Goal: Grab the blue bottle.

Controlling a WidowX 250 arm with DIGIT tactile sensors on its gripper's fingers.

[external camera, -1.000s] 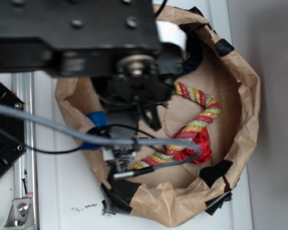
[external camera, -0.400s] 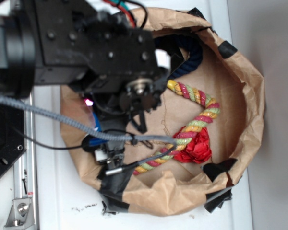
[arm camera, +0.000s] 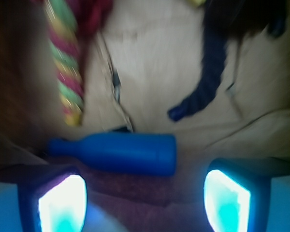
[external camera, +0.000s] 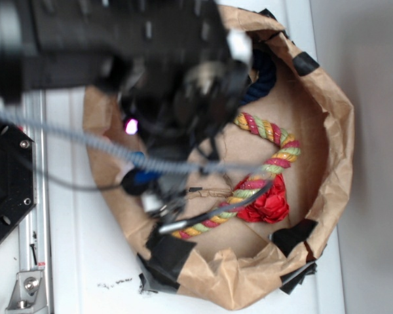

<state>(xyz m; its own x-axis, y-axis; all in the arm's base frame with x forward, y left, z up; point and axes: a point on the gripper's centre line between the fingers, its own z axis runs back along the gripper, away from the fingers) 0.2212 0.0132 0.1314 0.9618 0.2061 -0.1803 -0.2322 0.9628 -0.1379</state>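
The blue bottle [arm camera: 118, 153] lies sideways on the paper bag's [external camera: 337, 163] floor, neck toward nine o'clock, just beyond the jaws, which stand wide and empty.

- A crumpled brown paper bag [external camera: 337, 131], its rolled rim patched with black tape, is lying open on a white tabletop [external camera: 85, 261].
- A twisted red, yellow and green rope [external camera: 275, 154] is curving across the bag's floor.
- A dark navy twisted rope [arm camera: 208, 72] is lying near the bag's wall.
- A red crumpled bundle [external camera: 268, 203] is touching the multicoloured rope.
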